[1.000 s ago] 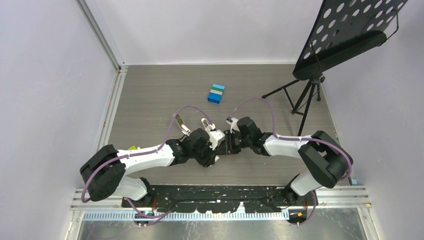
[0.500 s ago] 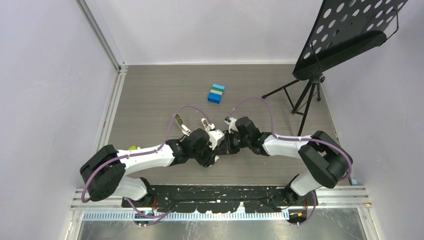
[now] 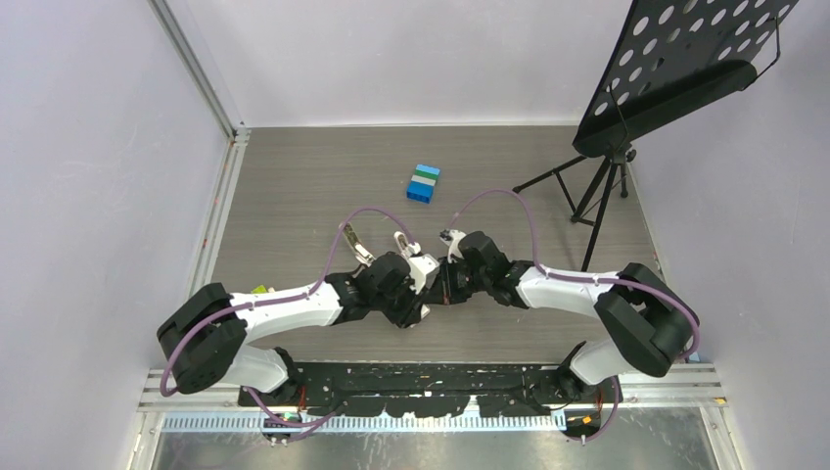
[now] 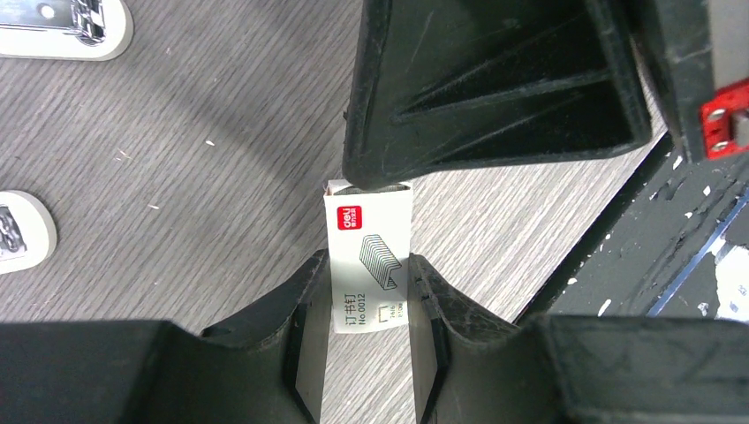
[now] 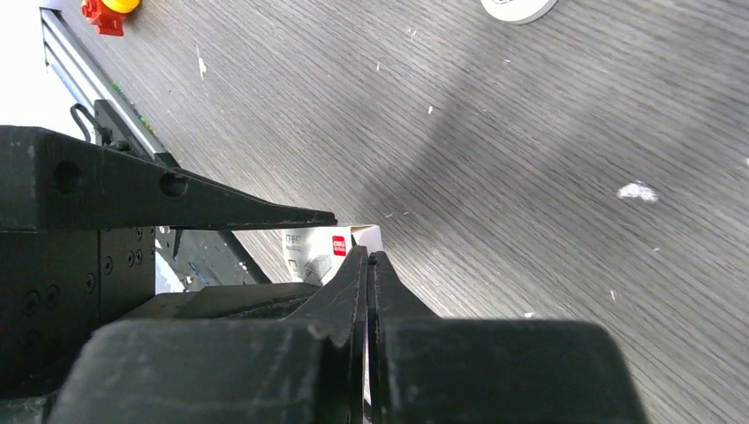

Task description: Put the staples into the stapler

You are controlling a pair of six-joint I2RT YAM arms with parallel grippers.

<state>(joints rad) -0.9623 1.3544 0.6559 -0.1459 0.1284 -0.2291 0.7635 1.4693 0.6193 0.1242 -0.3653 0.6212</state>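
Left wrist: left gripper [image 4: 366, 262] clamps flat white red-marked staple box [image 4: 369, 252]; right gripper [image 5: 366, 256] closed tight at its end; pull straight, no twisting

Left arm [image 3: 284, 305] and right arm [image 3: 563, 286] are stretched inward, wrists angled toward each other. Left claw [image 4: 366, 269] is clamped on the staples box [image 4: 368, 234]; right claw [image 5: 367, 258] is pinched fully together at the box's far end.

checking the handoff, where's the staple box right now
Left wrist view, centre: the staple box is clamped in the left gripper, its far end by the shut right gripper.
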